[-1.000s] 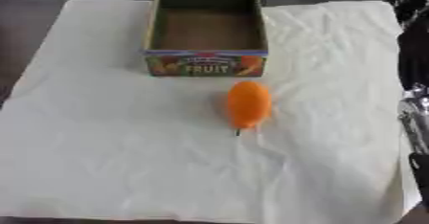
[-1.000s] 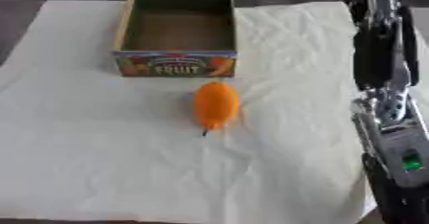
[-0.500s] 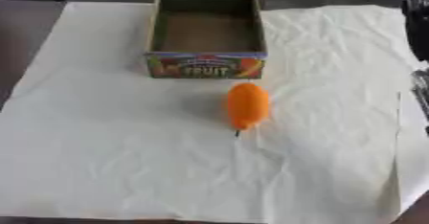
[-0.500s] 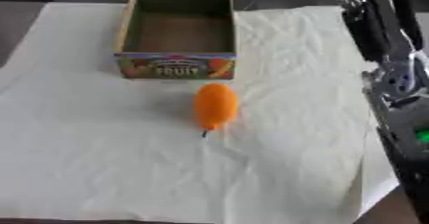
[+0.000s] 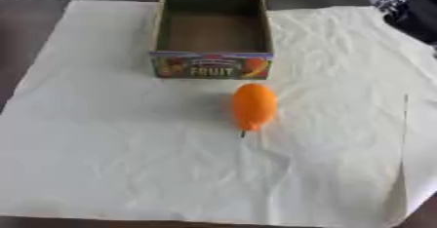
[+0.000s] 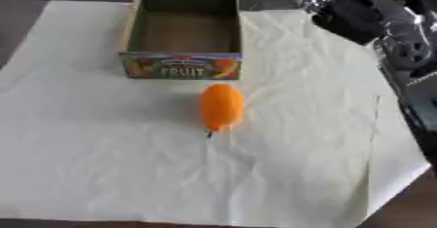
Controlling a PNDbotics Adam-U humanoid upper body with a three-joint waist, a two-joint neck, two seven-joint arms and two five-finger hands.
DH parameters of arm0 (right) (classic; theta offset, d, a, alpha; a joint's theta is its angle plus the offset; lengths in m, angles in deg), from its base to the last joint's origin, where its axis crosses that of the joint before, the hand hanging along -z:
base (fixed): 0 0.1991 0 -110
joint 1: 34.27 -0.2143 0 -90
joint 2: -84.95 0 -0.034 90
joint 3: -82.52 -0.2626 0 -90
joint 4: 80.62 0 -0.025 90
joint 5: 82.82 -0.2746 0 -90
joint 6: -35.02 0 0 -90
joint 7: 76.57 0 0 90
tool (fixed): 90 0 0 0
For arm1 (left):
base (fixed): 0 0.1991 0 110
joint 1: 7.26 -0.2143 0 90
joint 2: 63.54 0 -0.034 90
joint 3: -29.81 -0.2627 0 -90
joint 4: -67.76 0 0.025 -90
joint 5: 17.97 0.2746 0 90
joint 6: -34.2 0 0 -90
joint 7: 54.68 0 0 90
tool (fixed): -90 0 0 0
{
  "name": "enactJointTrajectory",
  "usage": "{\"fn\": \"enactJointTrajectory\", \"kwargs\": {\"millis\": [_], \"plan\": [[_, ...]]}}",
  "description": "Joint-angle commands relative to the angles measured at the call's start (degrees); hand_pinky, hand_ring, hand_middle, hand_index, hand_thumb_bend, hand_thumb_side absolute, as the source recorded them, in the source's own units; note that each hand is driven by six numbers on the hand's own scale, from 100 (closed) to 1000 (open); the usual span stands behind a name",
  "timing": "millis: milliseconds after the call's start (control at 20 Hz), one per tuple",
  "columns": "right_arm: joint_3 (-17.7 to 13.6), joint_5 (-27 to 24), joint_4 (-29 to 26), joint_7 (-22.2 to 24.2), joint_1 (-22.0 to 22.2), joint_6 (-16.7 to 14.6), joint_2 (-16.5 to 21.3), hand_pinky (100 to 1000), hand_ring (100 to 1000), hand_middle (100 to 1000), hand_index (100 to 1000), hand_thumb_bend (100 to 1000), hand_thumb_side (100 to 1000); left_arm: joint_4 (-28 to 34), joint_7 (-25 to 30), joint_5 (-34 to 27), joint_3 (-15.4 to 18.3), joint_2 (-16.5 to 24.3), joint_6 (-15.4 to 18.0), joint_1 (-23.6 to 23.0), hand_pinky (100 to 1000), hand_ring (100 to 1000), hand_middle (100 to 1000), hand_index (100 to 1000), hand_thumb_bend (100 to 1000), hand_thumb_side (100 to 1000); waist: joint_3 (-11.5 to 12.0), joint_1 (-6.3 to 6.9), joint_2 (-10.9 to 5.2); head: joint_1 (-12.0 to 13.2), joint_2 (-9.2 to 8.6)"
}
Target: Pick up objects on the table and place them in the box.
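Upper centre of your frame: the box (image 5: 212, 32) stands on the cloth (image 5: 102, 163). Just below its front wall, centre frame, lies the fruit (image 5: 253, 106). Your right arm (image 6: 375, 22) enters from the upper right corner.
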Motion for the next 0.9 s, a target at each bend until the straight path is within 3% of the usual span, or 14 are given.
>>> {"fn": "enactJointTrajectory", "kwargs": {"millis": [50, 200, 250, 450, 900], "plan": [[1.4, 2.2, -1.2, 3.0, -1.9, 0.5, 3.4, 912, 1000, 786, 959, 100, 1000, 0.8, 0.3, 0.2, -0.3, 1.2, 0.0, 0.1, 317, 393, 633, 623, 100, 756, 0.2, 0.08, -1.15, -0.1, 0.28], [3.4, 3.4, -1.2, 6.9, -2.9, 1.2, 4.3, 927, 1000, 798, 980, 139, 989, 0.8, 0.4, 0.2, -0.3, 1.2, 0.0, 0.1, 317, 392, 633, 623, 100, 756, 0.4, 0.0, -1.12, -0.3, 0.56], [4.1, 3.3, -1.2, 8.5, -3.3, 1.3, 4.4, 936, 1000, 808, 998, 212, 949, 0.7, 0.4, 0.2, -0.4, 1.2, 0.0, 0.1, 317, 392, 633, 622, 100, 756, 0.4, -0.02, -1.09, -0.4, 0.61], [6.1, 1.6, -1.2, 15.8, -4.8, 1.6, 4.7, 946, 1000, 827, 1000, 337, 870, 0.7, 0.6, 0.2, -0.5, 1.2, 0.0, 0.2, 317, 392, 633, 622, 100, 755, 0.7, -0.08, -0.99, -0.4, 0.68], [9.3, -0.8, -1.2, 26.2, -7.0, 4.5, 5.0, 949, 1000, 824, 1000, 379, 799, 0.7, 0.4, 0.0, -0.5, 1.2, -0.2, 0.5, 317, 391, 630, 618, 100, 753, 1.0, -0.44, -0.95, -0.7, 0.43]]}}
